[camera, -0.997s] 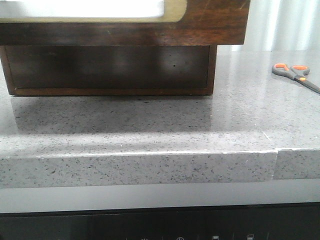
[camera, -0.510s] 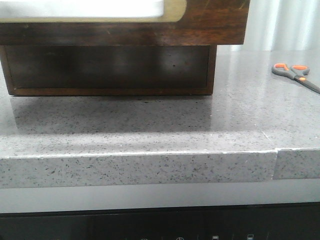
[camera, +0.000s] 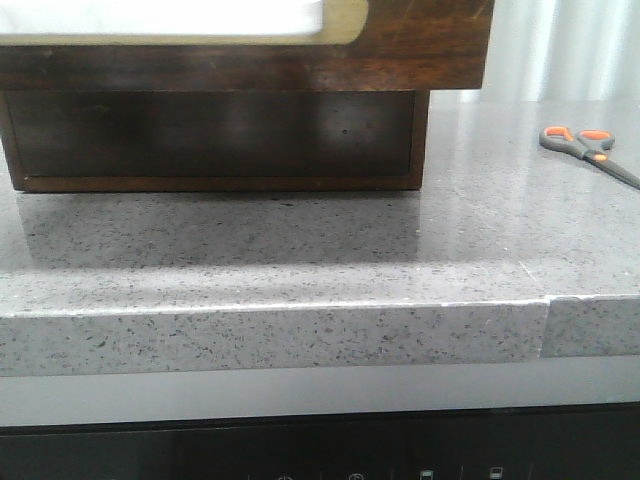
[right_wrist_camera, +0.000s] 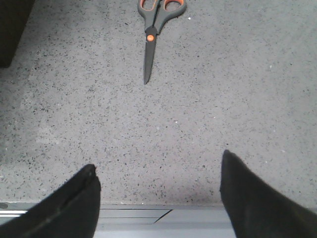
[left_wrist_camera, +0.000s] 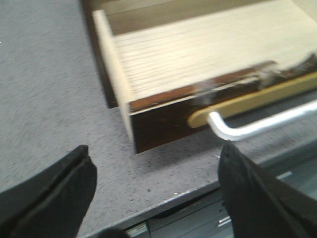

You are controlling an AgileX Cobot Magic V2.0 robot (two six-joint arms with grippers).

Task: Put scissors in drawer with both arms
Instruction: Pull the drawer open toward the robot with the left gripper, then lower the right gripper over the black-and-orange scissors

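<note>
The scissors (camera: 587, 148), grey with orange-lined loops, lie flat on the grey stone counter at the far right. In the right wrist view the scissors (right_wrist_camera: 151, 34) lie ahead of my right gripper (right_wrist_camera: 158, 173), blades pointing toward it. That gripper is open and empty, hovering over the counter's front edge. The drawer (camera: 420, 50) is pulled out, its dark wooden front filling the upper left of the front view. In the left wrist view the drawer (left_wrist_camera: 158, 126) shows a pale wood inside with nothing in it. My left gripper (left_wrist_camera: 156, 166) is open and empty, just short of the drawer's corner.
A silver bar handle (left_wrist_camera: 257, 126) sticks out from the drawer front. The dark wooden cabinet body (camera: 220, 140) stands on the counter (camera: 300, 260) behind the drawer front. The counter's front edge (camera: 300, 340) has a seam at the right. Neither arm shows in the front view.
The whole front view has shifted a few pixels to the left. The scissors and the drawer have not moved on the counter.
</note>
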